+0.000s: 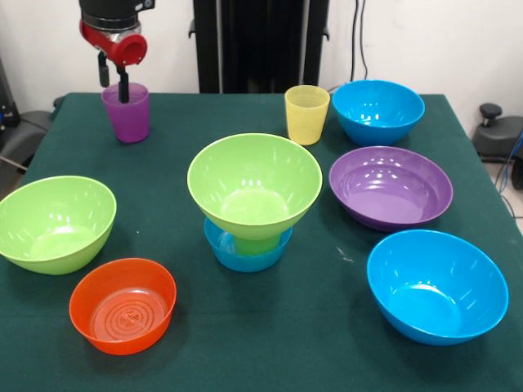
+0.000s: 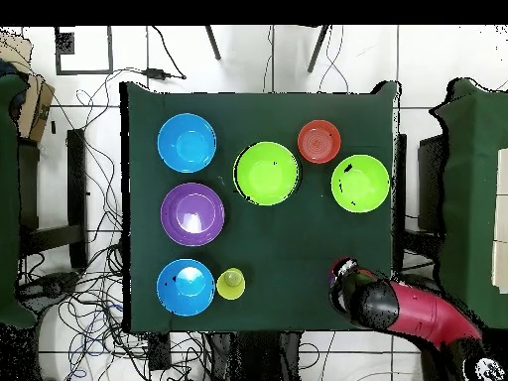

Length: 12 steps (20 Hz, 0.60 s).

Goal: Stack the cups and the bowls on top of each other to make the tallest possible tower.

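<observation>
You have the claw [image 1: 113, 82] over the far corner of the bench [image 1: 327, 343], down at the purple cup [image 1: 127, 113]. In the front view 1 dark finger [image 1: 122, 84] dips inside the cup's mouth and the other sits at the rim's outer side, so the claw straddles the cup wall; whether it is actually pinching that wall, you cannot tell from these views. The cup stands upright on the green cloth. From overhead, the red and black arm [image 2: 417, 317] covers the cup entirely.

Well away from the claw, toward the bench's middle, stands the partial tower: a small blue bowl [image 1: 245, 249] on the cloth, a green cup [image 1: 255, 243] upright in it, and a lime green bowl [image 1: 254, 186] seated on the cup, mouth up.

The second lime green bowl [image 1: 55, 222] lies nearer the camera than the claw on the same side of the bench, and the small orange bowl [image 1: 122, 305] just beyond it, closer still to the front edge.

Across the bench from the claw along the far edge you see the yellow cup [image 1: 306, 114], upright, and a blue bowl [image 1: 377, 111] just beside it. The wide purple bowl [image 1: 391, 187] sits in front of that blue bowl, and another blue bowl [image 1: 435, 286] lies at the corner farthest from the claw. All bowls rest mouth up.
</observation>
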Available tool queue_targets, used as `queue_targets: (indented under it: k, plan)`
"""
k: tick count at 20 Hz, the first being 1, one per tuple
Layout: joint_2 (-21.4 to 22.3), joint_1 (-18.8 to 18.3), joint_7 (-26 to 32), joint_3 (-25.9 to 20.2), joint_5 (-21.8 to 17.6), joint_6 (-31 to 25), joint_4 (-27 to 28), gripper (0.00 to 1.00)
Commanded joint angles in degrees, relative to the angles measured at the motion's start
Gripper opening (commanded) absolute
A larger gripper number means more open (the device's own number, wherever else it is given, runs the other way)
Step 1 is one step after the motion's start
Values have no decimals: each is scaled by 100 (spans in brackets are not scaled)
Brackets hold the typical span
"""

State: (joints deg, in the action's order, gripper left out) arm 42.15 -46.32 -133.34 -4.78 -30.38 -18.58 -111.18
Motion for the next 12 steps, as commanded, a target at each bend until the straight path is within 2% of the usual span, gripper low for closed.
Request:
queue_targets:
  k: [1, 4, 12]
  plan:
    - [-181, -12, 246, -194, -181, -214, -222, 100]
    - [-232, 31, 124, -112, -214, -63, -318, 100]
    - [-7, 236, -144, 34, -119, 89, -675, 100]
